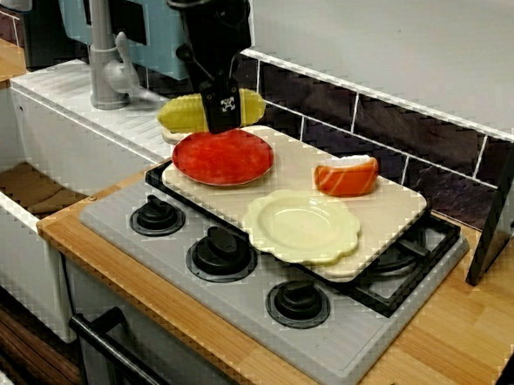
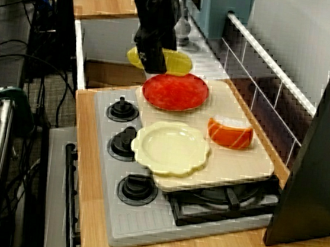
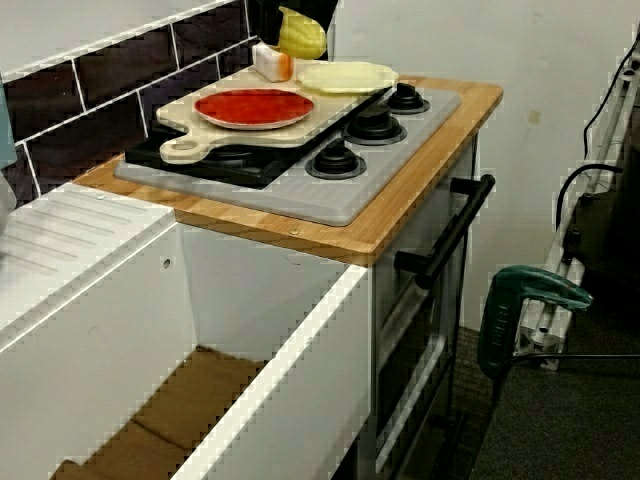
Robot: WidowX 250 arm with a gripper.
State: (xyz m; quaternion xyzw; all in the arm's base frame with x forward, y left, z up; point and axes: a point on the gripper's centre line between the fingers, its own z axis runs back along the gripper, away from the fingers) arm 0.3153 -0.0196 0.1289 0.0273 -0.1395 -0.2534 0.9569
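We see the gripper (image 1: pixel 222 116) hanging low over the far edge of the red plate (image 1: pixel 223 157), holding a yellow piece of toy food (image 1: pixel 178 116) in the air. Its fingers stand partly open, and they touch the yellow piece. The red plate sits on a pale cutting board (image 1: pixel 389 204) laid across the stove (image 1: pixel 336 345), along with a cream plate (image 1: pixel 301 225) and an orange-and-white salmon piece (image 1: pixel 347 176).
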